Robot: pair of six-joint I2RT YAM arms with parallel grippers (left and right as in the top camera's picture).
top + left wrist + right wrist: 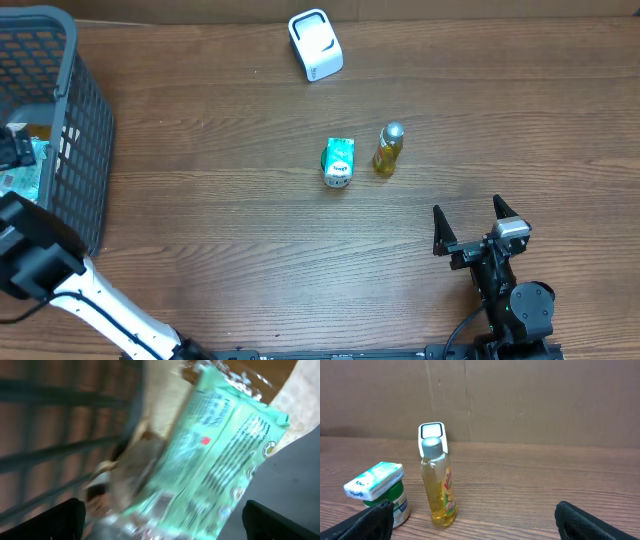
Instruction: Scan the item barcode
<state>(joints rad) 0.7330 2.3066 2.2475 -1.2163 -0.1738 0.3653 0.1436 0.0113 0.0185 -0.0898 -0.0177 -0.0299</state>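
While poised inside grey basket (85, 130) at 9 o'clock with left gripper (175, 525) spread wide over mint-green packet (220, 455), right gripper (467, 210) spread idle at 5 o'clock, risks a crooked, slipping pinch hiding barcode from white scanner (315, 45) at 12 o'clock.

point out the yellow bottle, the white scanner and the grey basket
yellow bottle (386, 153), overhead view, on its yellow body
white scanner (316, 45), overhead view, on its top face
grey basket (85, 130), overhead view, on its mesh side wall
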